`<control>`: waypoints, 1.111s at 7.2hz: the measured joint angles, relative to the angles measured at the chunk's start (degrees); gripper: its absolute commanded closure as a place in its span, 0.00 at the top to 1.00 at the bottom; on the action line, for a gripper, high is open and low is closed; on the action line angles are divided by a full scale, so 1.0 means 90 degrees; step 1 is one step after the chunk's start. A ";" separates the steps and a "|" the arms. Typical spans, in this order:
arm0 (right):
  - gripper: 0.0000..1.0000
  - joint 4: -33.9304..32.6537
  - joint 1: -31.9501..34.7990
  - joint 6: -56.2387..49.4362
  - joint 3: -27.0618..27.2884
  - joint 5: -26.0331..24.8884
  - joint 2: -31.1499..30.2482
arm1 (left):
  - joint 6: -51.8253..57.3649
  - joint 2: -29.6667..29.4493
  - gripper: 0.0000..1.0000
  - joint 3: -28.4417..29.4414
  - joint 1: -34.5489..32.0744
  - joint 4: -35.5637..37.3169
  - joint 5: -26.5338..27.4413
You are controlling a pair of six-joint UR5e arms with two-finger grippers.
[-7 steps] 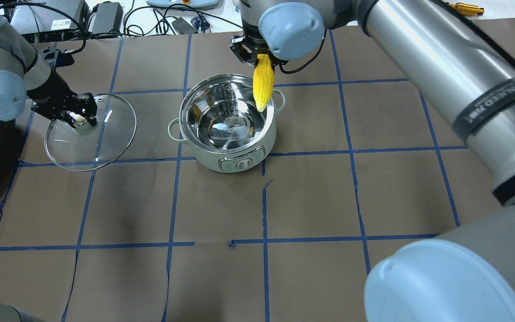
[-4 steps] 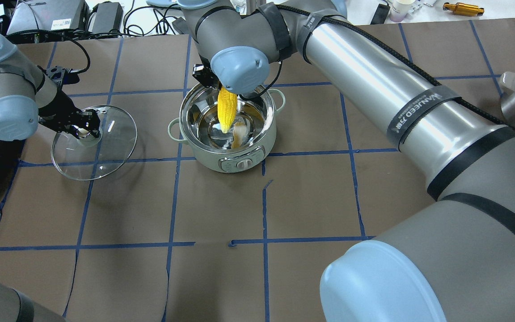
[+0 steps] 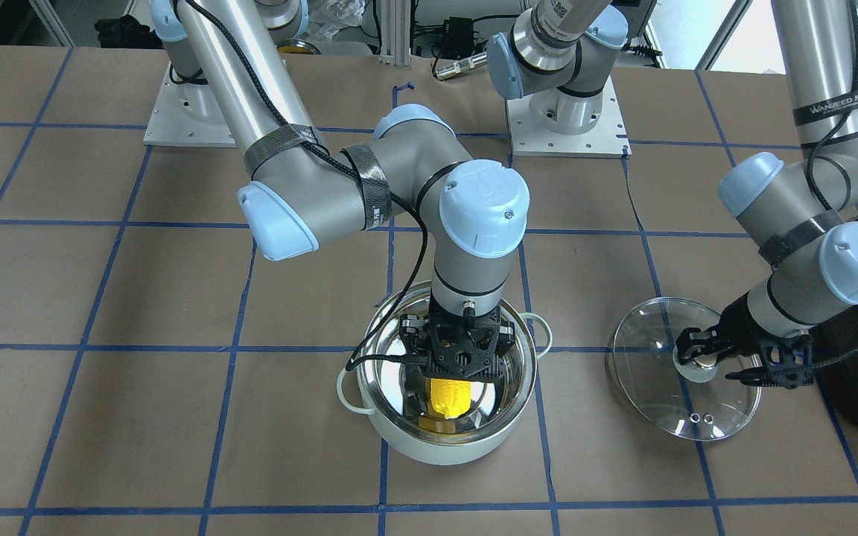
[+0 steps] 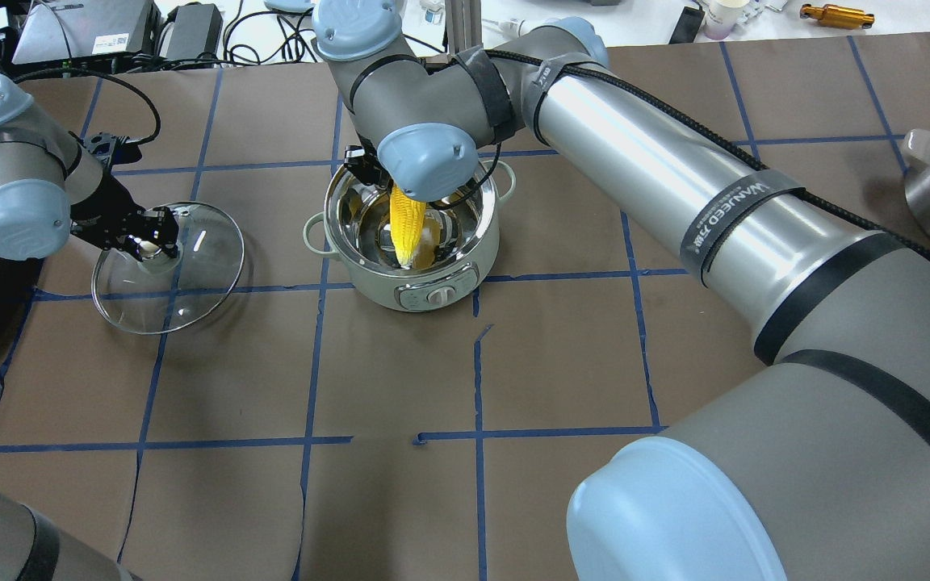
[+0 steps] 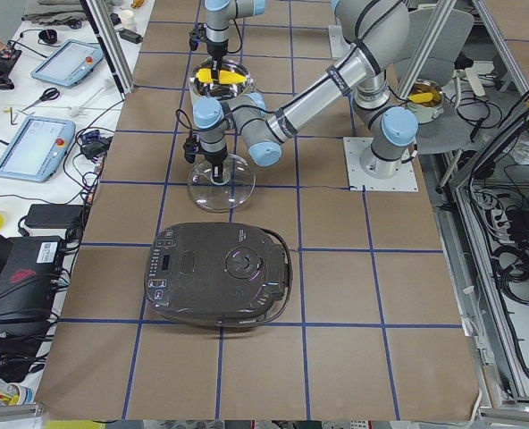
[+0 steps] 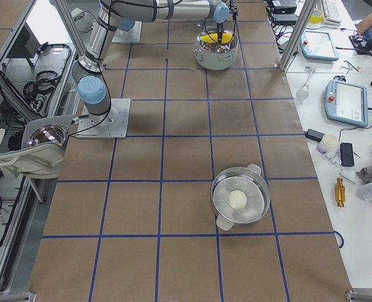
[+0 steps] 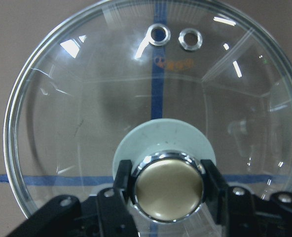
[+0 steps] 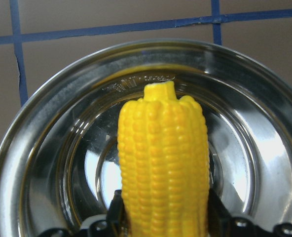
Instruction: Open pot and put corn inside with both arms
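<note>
Corn cob [image 4: 405,230], long yellow plastic, has sunk from rim height into the mint-green steel-lined pot [image 4: 453,284]; my right gripper [image 3: 463,357] is releasing it, my left gripper [image 7: 166,186] holds the clear glass lid [image 4: 198,278] aside; only finishing the release remains

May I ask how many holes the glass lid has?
2: one hole and a second hole side by side near the lid rim; the left gripper may hide more.

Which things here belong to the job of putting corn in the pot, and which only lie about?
For the job: pot, corn, glass lid, left pincer gripping the lid, right pincer releasing the corn.

Lying about: black appliance, steel pan with a white ball, gold cylinder.
</note>
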 measured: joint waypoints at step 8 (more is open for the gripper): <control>1.00 0.1439 -0.1519 -0.0887 0.0619 0.0327 -0.1817 | -0.1261 0.0750 1.00 0.0914 -0.1054 -0.1415 0.0034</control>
